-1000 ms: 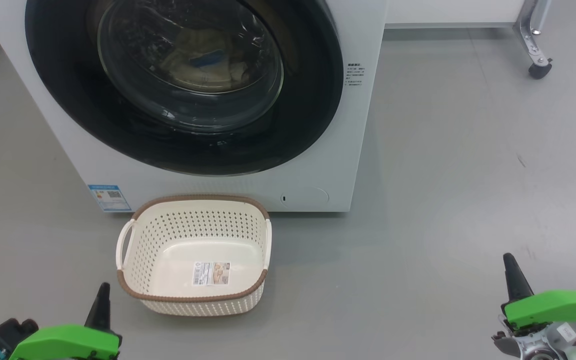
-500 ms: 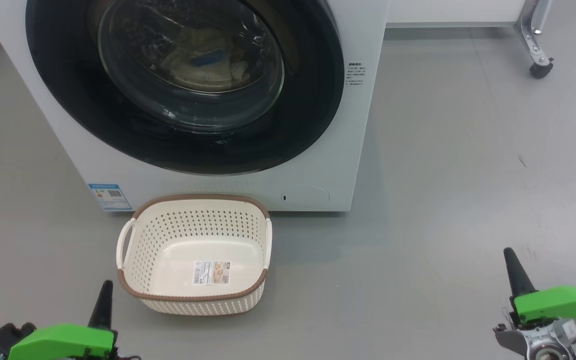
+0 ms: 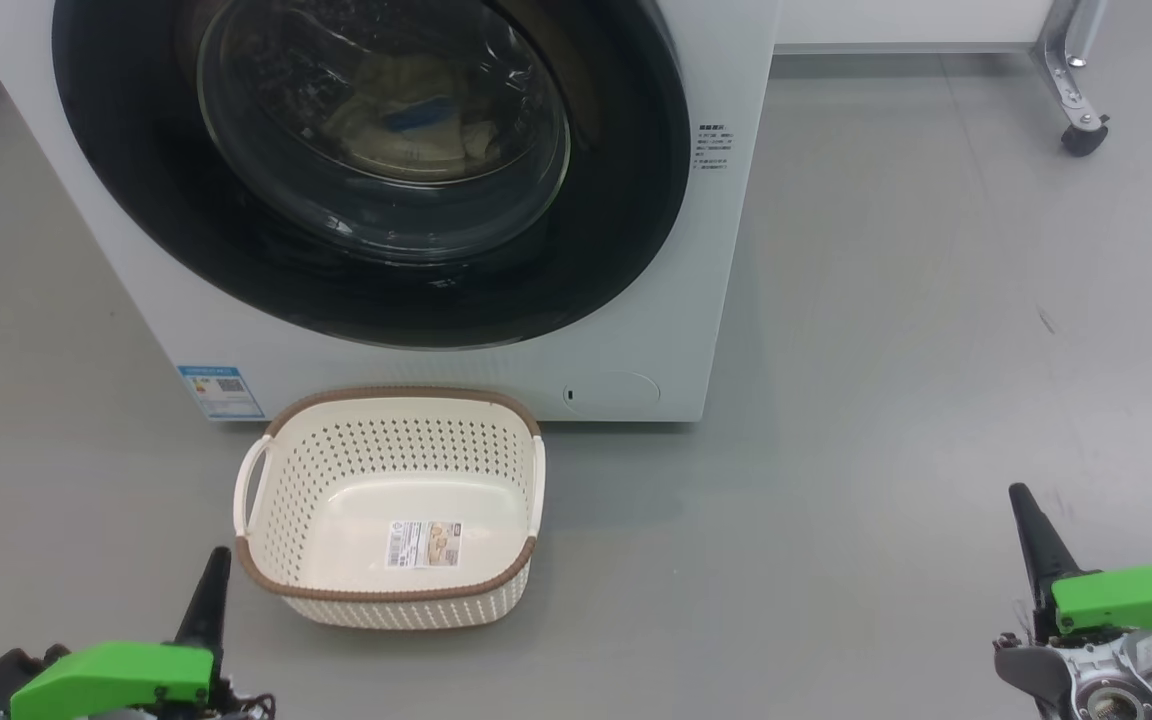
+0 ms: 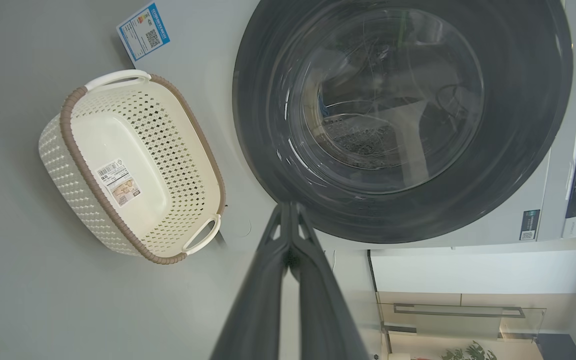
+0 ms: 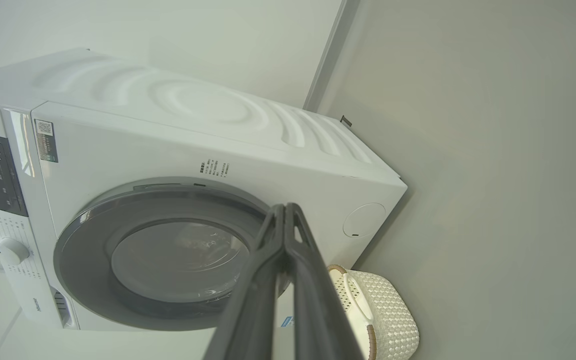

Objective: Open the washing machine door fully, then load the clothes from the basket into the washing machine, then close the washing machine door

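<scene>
Head view: the large round washing machine door [image 3: 186,230], with a wide glossy black rim and a bulging clear glass bowl, is seen shut flat against the big white front-loading washing machine [image 3: 636,300]. Behind the glass, inside the washing machine, the soft pale yellow clothes [image 3: 376,120] with a bright blue trim piece are made out.

The small cream-white perforated plastic basket [image 3: 391,605], banded with a brown rim, is stood upright on the grey floor [image 3: 886,350] just in front of the washing machine, below the door. Whether it touches the cabinet cannot be told. A printed label [image 3: 423,545] is shown on its bare bottom. A blue label sticker [image 3: 219,392] is fixed low on the washing machine's front, at its left corner.

The left gripper [image 4: 290,207] is held well clear of the washing machine's front, on the sticker side, and its two long dark fingers are pressed together at the tips with nothing held. The right gripper [image 5: 285,207] is held well out past the washing machine's opposite side, and its fingers are likewise closed tip to tip on nothing.
</scene>
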Controlling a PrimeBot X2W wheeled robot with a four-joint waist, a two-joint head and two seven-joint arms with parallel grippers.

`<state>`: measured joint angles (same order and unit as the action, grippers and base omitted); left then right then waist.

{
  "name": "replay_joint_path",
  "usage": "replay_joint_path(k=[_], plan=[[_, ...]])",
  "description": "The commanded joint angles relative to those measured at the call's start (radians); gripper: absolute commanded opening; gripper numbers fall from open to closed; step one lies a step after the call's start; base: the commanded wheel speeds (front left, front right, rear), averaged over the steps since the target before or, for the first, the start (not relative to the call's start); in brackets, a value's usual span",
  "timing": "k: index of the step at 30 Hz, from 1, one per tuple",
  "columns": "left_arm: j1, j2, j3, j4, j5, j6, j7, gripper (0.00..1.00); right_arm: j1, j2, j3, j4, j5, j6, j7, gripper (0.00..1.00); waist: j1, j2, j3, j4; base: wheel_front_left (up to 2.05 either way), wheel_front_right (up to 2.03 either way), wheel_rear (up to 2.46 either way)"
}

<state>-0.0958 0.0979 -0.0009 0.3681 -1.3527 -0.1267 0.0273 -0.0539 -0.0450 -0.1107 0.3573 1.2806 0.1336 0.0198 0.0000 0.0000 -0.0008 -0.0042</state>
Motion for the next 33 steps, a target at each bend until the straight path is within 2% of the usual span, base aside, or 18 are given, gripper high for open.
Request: replay_joint_path(k=[1, 28, 33], plan=[[-0.025, 0.005, 0.040, -0.044, -0.025, -0.003, 0.007, 0.00, -0.054, -0.006, 0.010, -0.046, 0.032, -0.002, 0.014, 0.00, 0.0000, 0.0000, 0.000, 0.000, 0.00, 0.00, 0.00], [-0.012, -0.047, 0.115, -0.123, -0.254, -0.004, 0.086, 0.00, -0.054, -0.005, -0.003, -0.112, 0.326, -0.003, 0.093, 0.00, 0.0000, 0.0000, 0.004, 0.004, 0.00, 0.00, 0.00], [-0.012, -0.048, 0.115, -0.123, -0.256, -0.004, 0.086, 0.00, -0.054, -0.005, -0.003, -0.113, 0.328, -0.003, 0.094, 0.00, 0.0000, 0.0000, 0.004, 0.004, 0.00, 0.00, 0.00]])
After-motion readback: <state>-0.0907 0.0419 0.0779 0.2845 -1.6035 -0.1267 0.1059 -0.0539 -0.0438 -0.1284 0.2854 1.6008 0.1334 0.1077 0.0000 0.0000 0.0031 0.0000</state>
